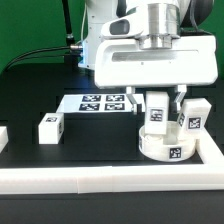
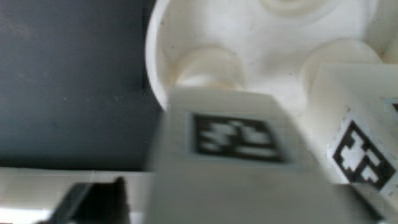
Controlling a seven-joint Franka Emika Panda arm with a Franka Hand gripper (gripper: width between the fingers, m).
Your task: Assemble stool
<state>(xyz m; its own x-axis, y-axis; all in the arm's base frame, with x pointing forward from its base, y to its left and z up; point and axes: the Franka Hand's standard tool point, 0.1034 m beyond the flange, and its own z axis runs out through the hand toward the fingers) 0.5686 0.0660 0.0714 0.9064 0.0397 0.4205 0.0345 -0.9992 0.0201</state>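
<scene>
Black bench point(image 1: 30, 100) seen from the exterior view, with the white arm point(image 1: 140, 40) reaching down over its right half. A long white front rail point(image 1: 100, 182) borders the near edge, and a side rail point(image 1: 213, 150) runs up the exterior view's right. The marker board point(image 1: 105, 102) lies flat toward the back of the bench, partly hidden behind the arm.

The stool's round seat point(image 1: 165, 148) rests on the bench in the corner formed by the two rails, directly beneath the arm. In the wrist view its pale curved inner wall point(image 2: 222, 45) fills the upper part of the picture.

The first leg block point(image 1: 157, 113) stands upright on top of the seat, its tag facing the camera. The wrist view shows it very close and blurred point(image 2: 240, 135). The second leg block point(image 1: 195, 118) stands just beside it, toward the exterior view's right, also on the seat point(image 2: 368, 150). Whether either block is fully seated cannot be told. The third leg block point(image 1: 49, 127) lies on the bench well apart, toward the exterior view's left.

The end effector point(image 1: 163, 107) hangs over the seat with its dark fingers point(image 1: 181, 102) spread, one on each side of the first leg block. There is a visible gap on the right side, so the block is not pinched.
</scene>
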